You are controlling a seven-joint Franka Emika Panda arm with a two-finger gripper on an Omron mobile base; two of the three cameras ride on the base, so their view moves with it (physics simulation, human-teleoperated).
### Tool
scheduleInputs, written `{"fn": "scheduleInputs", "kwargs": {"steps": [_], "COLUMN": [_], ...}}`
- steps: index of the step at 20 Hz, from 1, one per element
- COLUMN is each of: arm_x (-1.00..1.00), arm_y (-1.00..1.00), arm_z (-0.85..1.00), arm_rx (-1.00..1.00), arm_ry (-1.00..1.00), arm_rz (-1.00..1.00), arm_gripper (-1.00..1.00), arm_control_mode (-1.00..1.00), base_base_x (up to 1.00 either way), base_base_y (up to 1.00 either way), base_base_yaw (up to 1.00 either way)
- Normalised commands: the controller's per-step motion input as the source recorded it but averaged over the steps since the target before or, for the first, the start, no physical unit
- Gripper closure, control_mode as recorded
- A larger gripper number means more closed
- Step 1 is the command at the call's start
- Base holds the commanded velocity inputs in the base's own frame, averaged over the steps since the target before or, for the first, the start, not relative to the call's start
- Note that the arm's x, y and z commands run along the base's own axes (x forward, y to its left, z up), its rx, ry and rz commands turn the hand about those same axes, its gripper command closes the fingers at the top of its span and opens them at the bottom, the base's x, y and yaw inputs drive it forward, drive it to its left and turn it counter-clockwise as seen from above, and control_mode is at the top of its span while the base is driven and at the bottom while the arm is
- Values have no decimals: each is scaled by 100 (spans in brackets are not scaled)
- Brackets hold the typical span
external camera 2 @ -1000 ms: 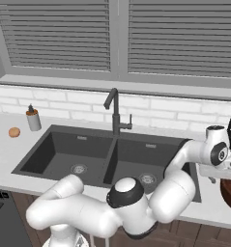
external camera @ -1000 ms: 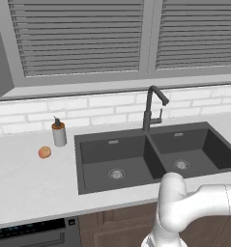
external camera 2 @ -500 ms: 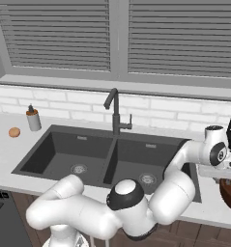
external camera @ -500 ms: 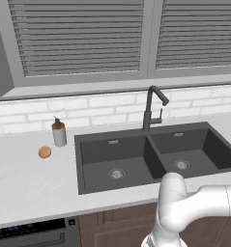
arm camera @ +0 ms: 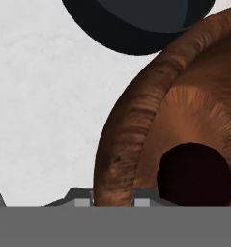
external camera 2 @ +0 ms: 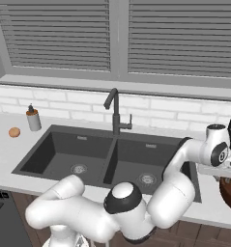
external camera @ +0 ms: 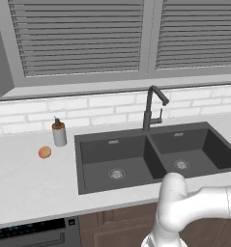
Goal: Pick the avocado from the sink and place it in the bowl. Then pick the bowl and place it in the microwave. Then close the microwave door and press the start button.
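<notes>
Since the earlier frames the arm has barely shifted; it stays reached out to the right over the bench (external camera: 25,188). The sink (external camera 2: 107,159) lies bare. The bowl (arm camera: 184,135) sits on the bench with the avocado (arm camera: 195,174) inside. The gripper (arm camera: 114,201) straddles the bowl's rim, pinching it between its fingertips (arm camera: 80,201).

Pale speckled tabletop (external camera: 25,183) carries orange fruit (external camera: 44,152) and soap dispenser (external camera: 59,133) left of sink (external camera: 151,154); reddish-brown bowl (arm camera: 136,120) rests on it at right, beside dark round object (arm camera: 136,24).
</notes>
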Motion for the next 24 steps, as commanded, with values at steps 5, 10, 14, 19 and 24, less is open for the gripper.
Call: {"fn": "scheduleInputs", "kwargs": {"steps": [5, 10, 14, 19, 24], "arm_x": [-32, -41, -43, -27, -34], "arm_y": [52, 62, 67, 67, 67], "arm_z": [52, 68, 81, 88, 94], "arm_rx": [-3, -16, -15, 4, 6], "arm_ry": [-14, 2, 10, 11, 1], "arm_rz": [27, 34, 44, 56, 51], "arm_gripper": [100, 100, 100, 100, 100], "arm_control_mode": [-100, -100, -100, -100, -100], "base_base_x": [0, 0, 0, 0, 0], "base_base_y": [0, 0, 0, 0, 0], "base_base_yaw": [0, 0, 0, 0, 0]}}
